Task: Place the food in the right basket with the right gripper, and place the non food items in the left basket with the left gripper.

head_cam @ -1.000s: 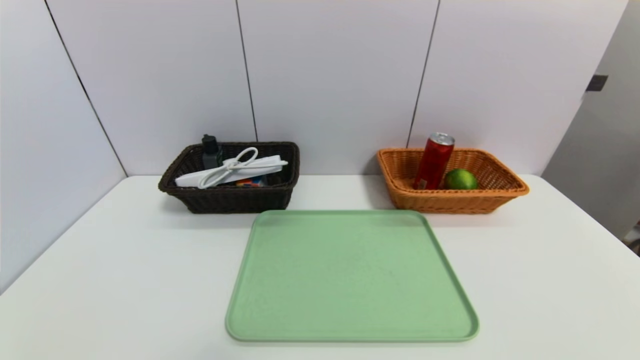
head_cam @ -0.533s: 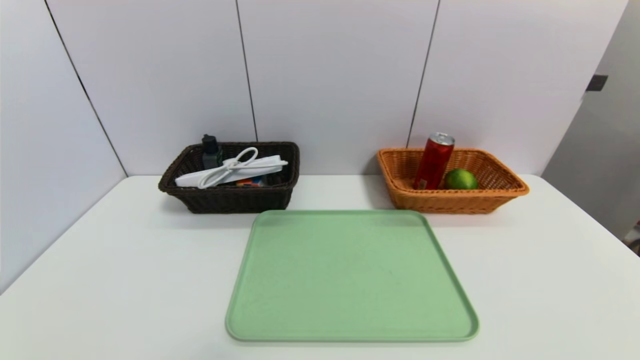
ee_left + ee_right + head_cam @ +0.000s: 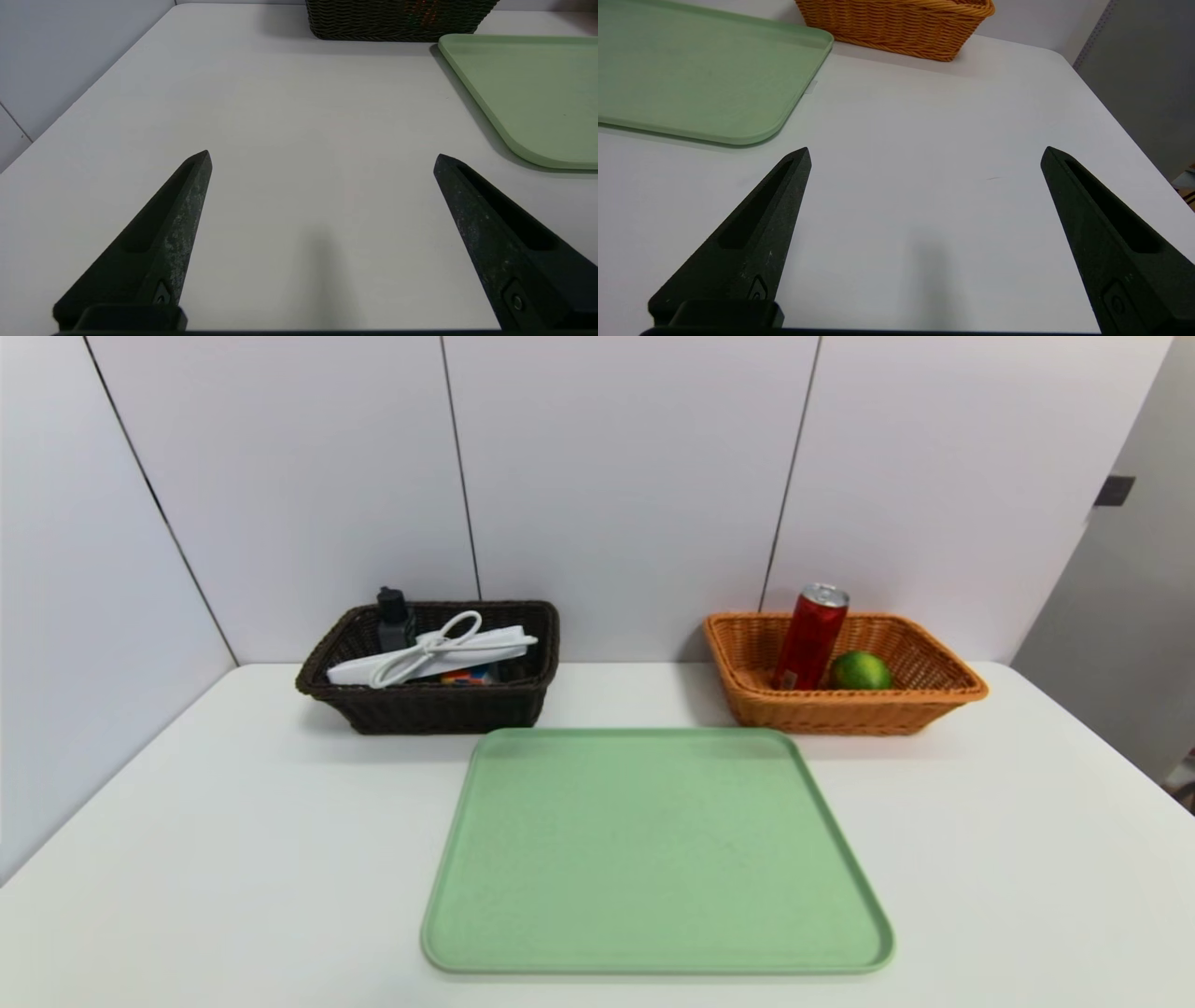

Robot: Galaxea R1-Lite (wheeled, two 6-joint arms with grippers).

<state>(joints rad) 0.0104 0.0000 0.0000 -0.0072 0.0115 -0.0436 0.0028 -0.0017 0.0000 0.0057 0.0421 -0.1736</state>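
The dark brown left basket (image 3: 429, 709) holds a white power strip with its coiled cable (image 3: 434, 651), a dark bottle (image 3: 395, 619) and a small colourful item (image 3: 467, 676). The orange right basket (image 3: 845, 709) holds a red can (image 3: 810, 637) leaning on its back wall and a green lime (image 3: 860, 671). The green tray (image 3: 653, 849) between them is bare. My left gripper (image 3: 322, 156) hangs open over bare table near the front left, the left basket (image 3: 397, 21) far ahead. My right gripper (image 3: 926, 151) hangs open over bare table at the front right. Neither arm shows in the head view.
The white table (image 3: 233, 821) meets grey wall panels at the back and left. Its right edge (image 3: 1120, 126) drops off beside the right gripper. The tray's corner (image 3: 537, 93) lies close to the left gripper, and its other corner (image 3: 738, 93) close to the right one.
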